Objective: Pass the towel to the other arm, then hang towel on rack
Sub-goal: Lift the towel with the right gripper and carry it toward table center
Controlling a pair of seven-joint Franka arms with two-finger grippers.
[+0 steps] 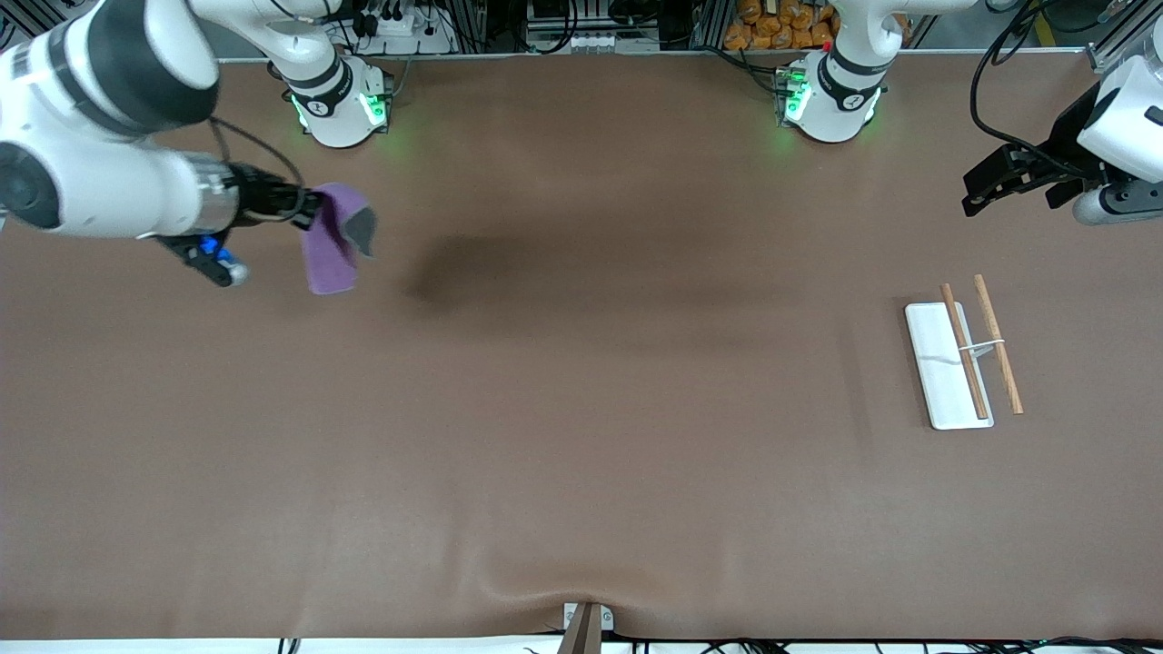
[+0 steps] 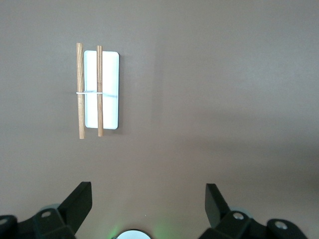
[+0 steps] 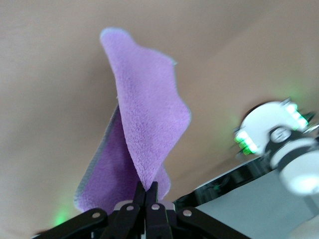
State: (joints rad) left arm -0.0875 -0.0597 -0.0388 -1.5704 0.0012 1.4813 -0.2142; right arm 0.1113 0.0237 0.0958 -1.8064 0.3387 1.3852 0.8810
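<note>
The towel (image 1: 334, 238), purple with a dark grey inner face, hangs in the air over the right arm's end of the table. My right gripper (image 1: 313, 211) is shut on its upper edge; in the right wrist view the cloth (image 3: 144, 134) rises from the pinched black fingertips (image 3: 147, 188). The rack (image 1: 965, 356), a white base plate with two brown wooden rods joined by thin wire, rests on the table toward the left arm's end. My left gripper (image 1: 977, 193) hovers open and empty over the table near that end, with the rack (image 2: 97, 89) showing ahead of it in the left wrist view.
A brown mat (image 1: 581, 436) covers the whole table. The two arm bases (image 1: 341, 104) (image 1: 831, 100) stand along the edge farthest from the front camera, with cables and equipment past them. A small bracket (image 1: 586, 622) sits at the nearest edge.
</note>
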